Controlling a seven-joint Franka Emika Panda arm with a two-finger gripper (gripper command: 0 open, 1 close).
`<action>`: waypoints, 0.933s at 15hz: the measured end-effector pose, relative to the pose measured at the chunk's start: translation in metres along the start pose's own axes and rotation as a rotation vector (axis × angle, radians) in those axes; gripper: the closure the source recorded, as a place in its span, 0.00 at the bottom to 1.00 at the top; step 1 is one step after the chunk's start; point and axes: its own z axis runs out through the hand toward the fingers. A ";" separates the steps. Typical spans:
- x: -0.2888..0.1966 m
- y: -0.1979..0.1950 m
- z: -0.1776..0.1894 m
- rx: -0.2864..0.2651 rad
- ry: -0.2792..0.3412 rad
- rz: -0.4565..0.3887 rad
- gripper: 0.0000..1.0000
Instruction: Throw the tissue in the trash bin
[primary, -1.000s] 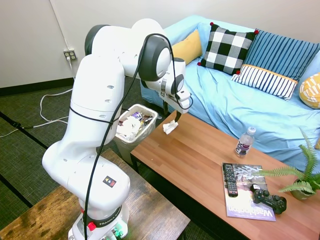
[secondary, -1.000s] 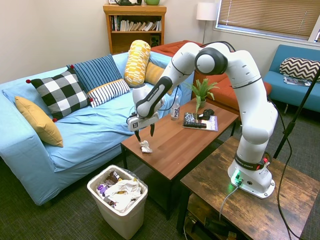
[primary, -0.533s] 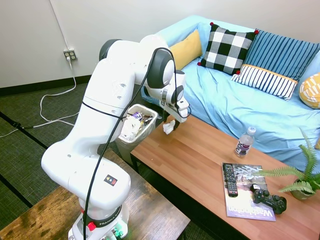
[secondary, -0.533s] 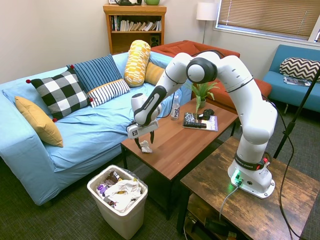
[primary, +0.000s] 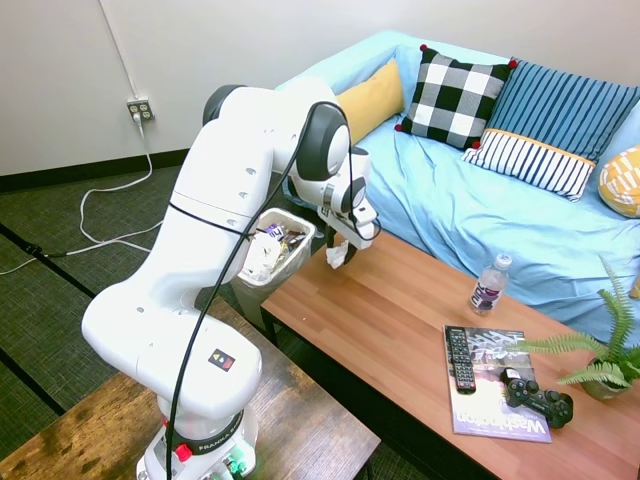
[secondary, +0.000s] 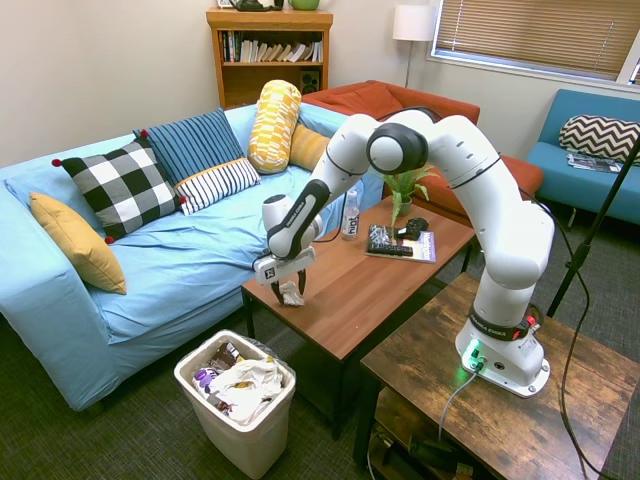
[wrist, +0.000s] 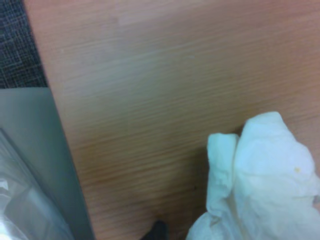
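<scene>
The tissue (secondary: 291, 293), a small crumpled white wad, lies on the wooden coffee table (secondary: 370, 285) near its corner closest to the bin. My gripper (secondary: 289, 291) is lowered onto it, open, with one finger on each side of the wad. From the other side the tissue (primary: 336, 254) shows just under the gripper (primary: 338, 250). The wrist view shows the tissue (wrist: 260, 185) close up on the wood. The trash bin (secondary: 197, 388), off-white and full of crumpled papers and dark wrappers, stands on the floor beside that table corner; its rim (primary: 296, 223) sits just left of the gripper.
Further along the table are a water bottle (primary: 487, 284), a magazine (primary: 497, 400) with a remote (primary: 459, 358) on it, a game controller (primary: 536, 399) and a potted fern (primary: 603, 358). A blue sofa (primary: 480, 200) with cushions runs behind the table.
The gripper has come down from above the table and moved over the tissue, so its fingers now straddle the wad. The tissue and bin have not moved.
</scene>
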 end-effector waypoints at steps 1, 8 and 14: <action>0.001 0.000 0.000 0.002 -0.003 0.001 1.00; 0.004 -0.004 -0.005 0.019 -0.021 -0.012 1.00; 0.003 -0.010 -0.038 0.050 -0.021 -0.039 1.00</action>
